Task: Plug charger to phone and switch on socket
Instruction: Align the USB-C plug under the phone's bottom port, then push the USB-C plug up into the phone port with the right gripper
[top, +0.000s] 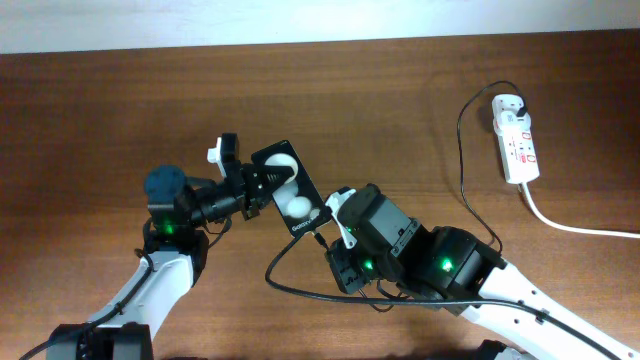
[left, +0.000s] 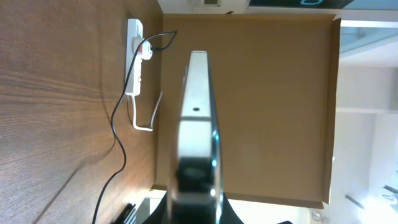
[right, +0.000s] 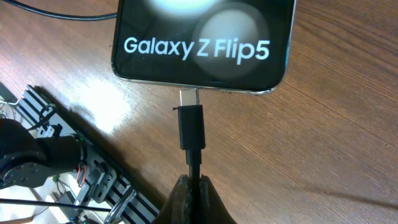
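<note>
The phone (top: 290, 190) is a black glossy slab with two white reflections, held off the table by my left gripper (top: 262, 182), which is shut on its left edge. In the left wrist view the phone (left: 198, 112) shows edge-on. In the right wrist view the phone (right: 202, 40) reads "Galaxy Z Flip5". My right gripper (right: 194, 186) is shut on the charger (right: 190, 127) cable just behind the black plug, whose metal tip touches the phone's bottom edge port. The charger cable (top: 465, 170) runs to the white socket (top: 516, 138) at the far right.
The socket's thick white cord (top: 580, 228) trails off the right edge. The socket also shows in the left wrist view (left: 135, 56) with the cable plugged in. A brown board stands behind the table there. A black robot base (right: 56, 168) sits near the right arm.
</note>
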